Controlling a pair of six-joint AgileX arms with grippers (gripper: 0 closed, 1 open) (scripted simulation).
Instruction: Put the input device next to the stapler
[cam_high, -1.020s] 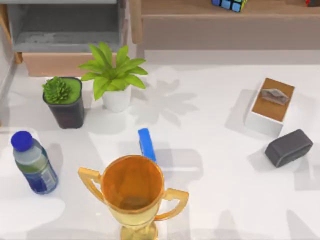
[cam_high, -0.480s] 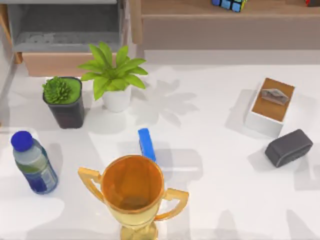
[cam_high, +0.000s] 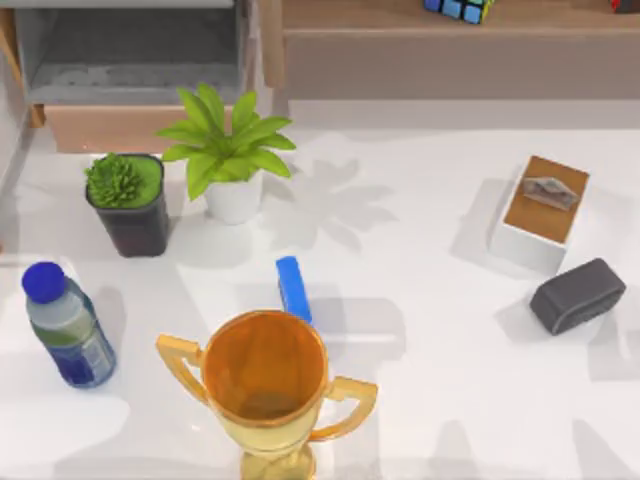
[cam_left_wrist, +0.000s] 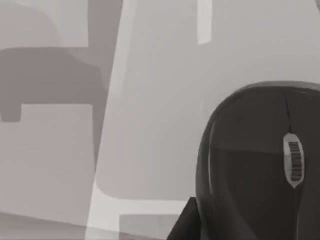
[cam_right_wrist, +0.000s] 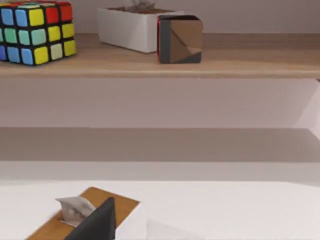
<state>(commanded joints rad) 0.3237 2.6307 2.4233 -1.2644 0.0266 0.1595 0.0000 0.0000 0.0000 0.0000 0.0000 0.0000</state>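
The input device, a black computer mouse (cam_left_wrist: 260, 170) with a ribbed scroll wheel, lies on the white table close under the left wrist camera. A dark angular edge (cam_left_wrist: 182, 226) pokes in beside it, and I cannot tell what it is. The stapler, a slim bright blue bar (cam_high: 293, 288), lies near the table's middle, just behind the gold trophy cup (cam_high: 265, 375), which hides its near end.
A water bottle (cam_high: 65, 325) stands at the left, with two potted plants (cam_high: 130, 200) (cam_high: 232, 160) behind it. At the right are a tissue box (cam_high: 540, 212) (cam_right_wrist: 85, 215) and a dark grey block (cam_high: 578, 295). A shelf (cam_right_wrist: 160, 62) at the back carries a colour cube (cam_right_wrist: 35, 31).
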